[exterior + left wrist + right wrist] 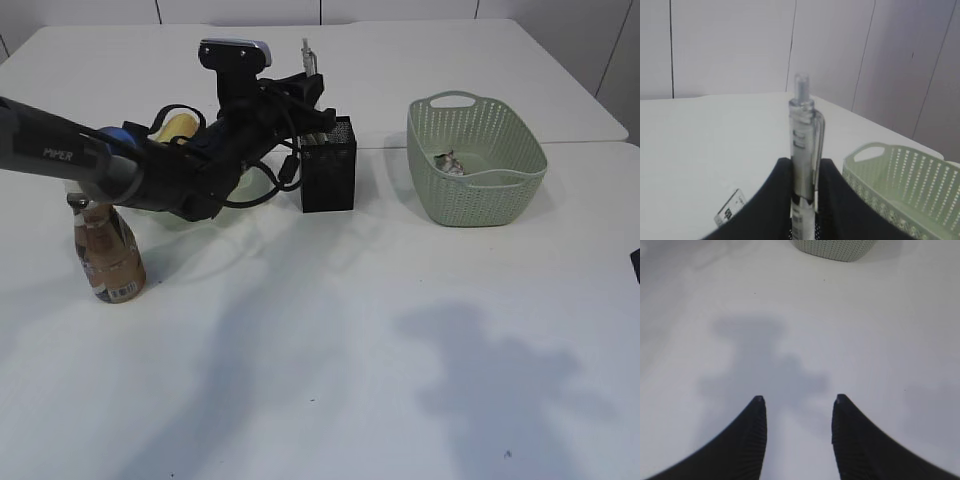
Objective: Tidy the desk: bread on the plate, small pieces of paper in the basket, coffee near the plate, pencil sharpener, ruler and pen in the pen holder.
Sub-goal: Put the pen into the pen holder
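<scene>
My left gripper [306, 88] hangs over the black mesh pen holder [330, 165], shut on a clear pen [308, 55] that stands upright. In the left wrist view the pen [803, 135] is pinched between the two dark fingers of the left gripper [804, 162], its lower end at the pen holder's mesh [816, 234]. The bread [178, 125] shows behind the arm, over the pale green plate [252, 186]. The coffee [108, 255] stands at the left. The basket [475, 160] holds a piece of paper [448, 161]. My right gripper [799, 401] is open above bare desk [800, 330].
The end of a pale flat item with dark print [730, 212] sticks out of the pen holder; I cannot tell what it is. The basket [905, 185] sits close to the right of the left gripper. The basket's base [835, 247] lies ahead of the right gripper.
</scene>
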`<state>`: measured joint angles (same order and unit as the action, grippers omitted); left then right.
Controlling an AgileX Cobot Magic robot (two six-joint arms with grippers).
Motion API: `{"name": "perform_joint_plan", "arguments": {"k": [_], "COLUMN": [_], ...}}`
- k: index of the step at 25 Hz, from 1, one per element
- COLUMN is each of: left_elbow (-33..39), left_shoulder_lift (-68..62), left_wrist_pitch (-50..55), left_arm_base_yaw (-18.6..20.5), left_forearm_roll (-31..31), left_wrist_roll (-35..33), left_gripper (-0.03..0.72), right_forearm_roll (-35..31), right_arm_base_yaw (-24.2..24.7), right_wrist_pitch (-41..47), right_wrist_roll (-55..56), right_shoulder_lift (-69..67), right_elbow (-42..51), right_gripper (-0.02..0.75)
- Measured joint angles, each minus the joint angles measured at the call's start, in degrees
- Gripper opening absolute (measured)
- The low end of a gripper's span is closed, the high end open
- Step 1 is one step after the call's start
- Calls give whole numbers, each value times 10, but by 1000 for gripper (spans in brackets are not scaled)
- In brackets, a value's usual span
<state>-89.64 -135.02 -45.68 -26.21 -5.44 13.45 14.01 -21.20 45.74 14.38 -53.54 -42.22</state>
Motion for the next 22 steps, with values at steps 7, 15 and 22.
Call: {"name": "perform_joint_plan", "arguments": {"k": [7,15,22], "left_elbow": [-2,-2,-2], "left_shoulder_lift": [0,0,1], "left_wrist_pitch": [29,59,82], "left_arm_base_yaw": [-1,-4,-4], "left_forearm_roll": [-15,-20,-20], "left_wrist_roll": [0,0,4], "left_gripper": [90,300,430], "right_forearm_roll": [0,0,0], "right_arm_base_yaw": [0,0,0], "right_wrist_pitch": [-2,-6,-8], "right_wrist_roll": [0,0,0], "right_shoulder_lift": [0,0,0], "right_elbow": [0,0,0], "right_gripper": [352,352,352]}}
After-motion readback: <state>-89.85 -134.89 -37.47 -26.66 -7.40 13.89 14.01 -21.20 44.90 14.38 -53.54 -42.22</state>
